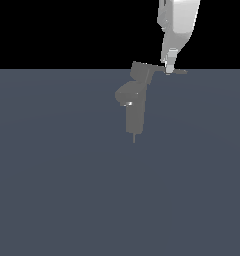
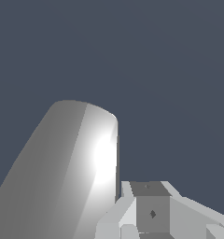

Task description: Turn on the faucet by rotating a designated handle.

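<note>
Glossy white arm (image 1: 178, 22), rounded casing, tapering to pale grey blocky jaws.

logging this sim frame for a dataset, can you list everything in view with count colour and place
small matte grey blocky upright faucet: 1, grey, standing on the floor near the middle of the exterior view
thin flat grey lever handle: 1, grey, projecting from the faucet's boxy top cap toward the exterior view's right
flat slate-blue floor: 1, blue-grey, filling the lower part of the exterior view
glossy white robot arm: 1, white, coming down from the top, toward the exterior view's right
gripper: 1, pale grey, tip at the handle's outer part; open or shut cannot be told
</note>
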Robot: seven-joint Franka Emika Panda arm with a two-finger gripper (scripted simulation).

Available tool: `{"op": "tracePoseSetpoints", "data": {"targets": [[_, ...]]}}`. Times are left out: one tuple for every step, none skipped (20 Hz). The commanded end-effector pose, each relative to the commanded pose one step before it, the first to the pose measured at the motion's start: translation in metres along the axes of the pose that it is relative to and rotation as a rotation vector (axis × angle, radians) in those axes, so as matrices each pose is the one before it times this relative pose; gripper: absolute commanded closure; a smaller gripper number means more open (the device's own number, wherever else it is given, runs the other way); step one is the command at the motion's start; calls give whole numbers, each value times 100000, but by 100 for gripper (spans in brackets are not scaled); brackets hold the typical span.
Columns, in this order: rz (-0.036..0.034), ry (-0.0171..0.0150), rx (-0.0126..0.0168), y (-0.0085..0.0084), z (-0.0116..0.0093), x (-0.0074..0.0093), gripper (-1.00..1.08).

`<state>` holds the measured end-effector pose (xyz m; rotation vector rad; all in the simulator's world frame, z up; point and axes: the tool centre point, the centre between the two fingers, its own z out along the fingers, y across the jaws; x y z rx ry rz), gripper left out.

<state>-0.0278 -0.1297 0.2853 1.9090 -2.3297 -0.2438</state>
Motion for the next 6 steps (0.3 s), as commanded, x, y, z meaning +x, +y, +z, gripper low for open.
{"op": "tracePoseSetpoints", "data": {"targets": [[3383, 70, 278, -472, -55, 2608, 108], [95, -14, 18, -202, -9, 266, 108], [82, -13, 15, -202, -8, 258, 108], [95, -15, 17, -200, -10, 263, 108], [82, -13, 15, -201, -9, 254, 108], [0, 0, 0, 0, 0, 0, 108]]}}
